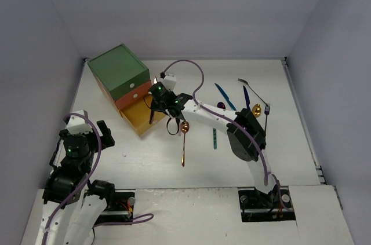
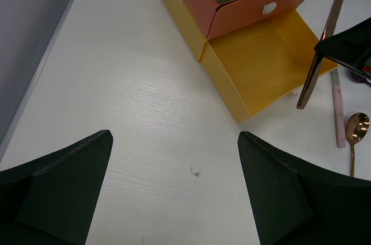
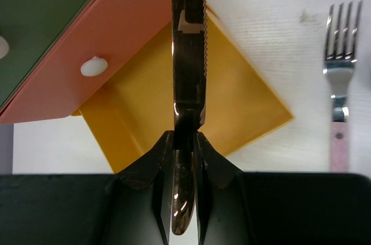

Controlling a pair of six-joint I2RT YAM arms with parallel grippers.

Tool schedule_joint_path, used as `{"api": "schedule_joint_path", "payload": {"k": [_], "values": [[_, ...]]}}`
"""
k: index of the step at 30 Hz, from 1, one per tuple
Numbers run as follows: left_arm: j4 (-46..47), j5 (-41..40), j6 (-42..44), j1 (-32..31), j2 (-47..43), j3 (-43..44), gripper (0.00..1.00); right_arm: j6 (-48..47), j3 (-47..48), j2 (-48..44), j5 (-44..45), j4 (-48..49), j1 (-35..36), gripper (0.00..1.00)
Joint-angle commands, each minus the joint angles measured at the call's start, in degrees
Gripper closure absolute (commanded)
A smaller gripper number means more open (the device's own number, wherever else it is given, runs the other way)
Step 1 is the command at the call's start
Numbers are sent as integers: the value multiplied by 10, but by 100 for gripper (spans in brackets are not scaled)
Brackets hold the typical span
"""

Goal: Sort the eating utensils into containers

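Observation:
The green-topped chest stands at the back left with its yellow bottom drawer pulled open and empty. The orange-red drawer above it is closed. My right gripper is shut on a copper knife, held by the handle with the serrated blade pointing to the back. The knife also shows in the left wrist view. My left gripper is open and empty over bare table, near the chest's front left.
A copper spoon and a pink-handled fork lie just right of the open drawer. A teal knife, blue knife, purple spoon, gold spoon and forks lie at the middle right.

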Motion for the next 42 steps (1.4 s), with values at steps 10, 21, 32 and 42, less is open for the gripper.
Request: {"api": "schedule_joint_path", "payload": {"k": [10, 21, 32, 42], "values": [[20, -5, -6, 6, 9, 10, 13, 108, 43, 36, -30, 109, 10, 100], [22, -1, -4, 6, 9, 11, 13, 117, 73, 60, -26, 125, 13, 100], [23, 0, -4, 6, 10, 10, 13, 98, 73, 98, -49, 124, 17, 94], [23, 0, -4, 7, 11, 11, 13, 31, 36, 28, -38, 124, 21, 59]]}}
